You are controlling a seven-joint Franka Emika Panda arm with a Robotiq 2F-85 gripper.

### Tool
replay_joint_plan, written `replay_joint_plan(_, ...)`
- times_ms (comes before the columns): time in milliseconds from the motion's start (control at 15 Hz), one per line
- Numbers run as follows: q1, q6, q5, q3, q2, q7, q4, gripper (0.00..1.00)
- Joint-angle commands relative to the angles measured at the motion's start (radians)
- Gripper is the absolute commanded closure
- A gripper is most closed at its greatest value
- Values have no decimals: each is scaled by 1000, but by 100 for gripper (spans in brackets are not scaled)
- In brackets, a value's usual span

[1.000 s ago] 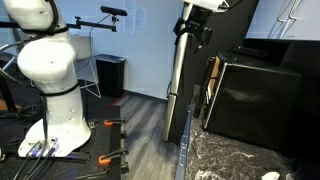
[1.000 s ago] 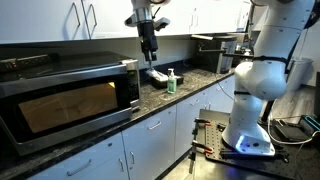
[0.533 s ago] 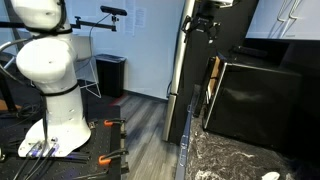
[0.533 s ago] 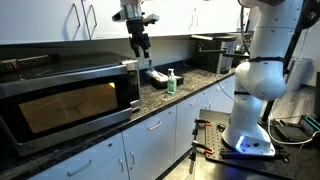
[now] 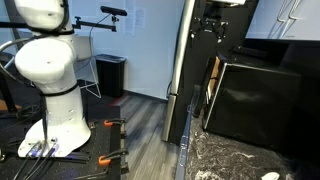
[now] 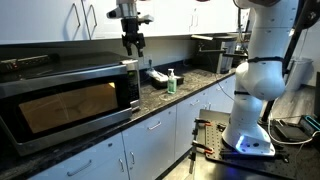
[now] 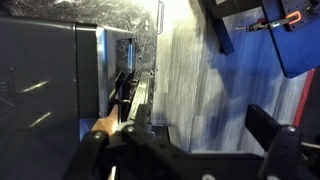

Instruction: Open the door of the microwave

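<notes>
One microwave [image 6: 75, 72], door [image 6: 62, 106] shut; gripper [image 6: 131, 50] just above its top corner.

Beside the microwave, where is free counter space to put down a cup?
In an exterior view, the counter looks bare between the green bottle and the black appliance at the far end. Right beside the microwave it is mostly bare too, though a white item lies there, and the gripper hangs above that corner.

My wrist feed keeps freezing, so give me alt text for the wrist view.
The gripper hangs above the microwave's front edge, at the frame's bottom, its jaws open. The dark microwave top fills the left, grey floor the right, speckled counter the top.
</notes>
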Motion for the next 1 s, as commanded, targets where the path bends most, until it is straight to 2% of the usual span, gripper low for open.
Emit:
replay_joint_plan(0,-25,-3,0,21,6,-20,4,0)
replay_joint_plan(400,-34,23,6,19,0,-44,-16,0)
replay_joint_plan(667,-37,14,24,21,81,-3,35,0)
replay_joint_plan(933,-36,5,8,39,155,-16,100,0)
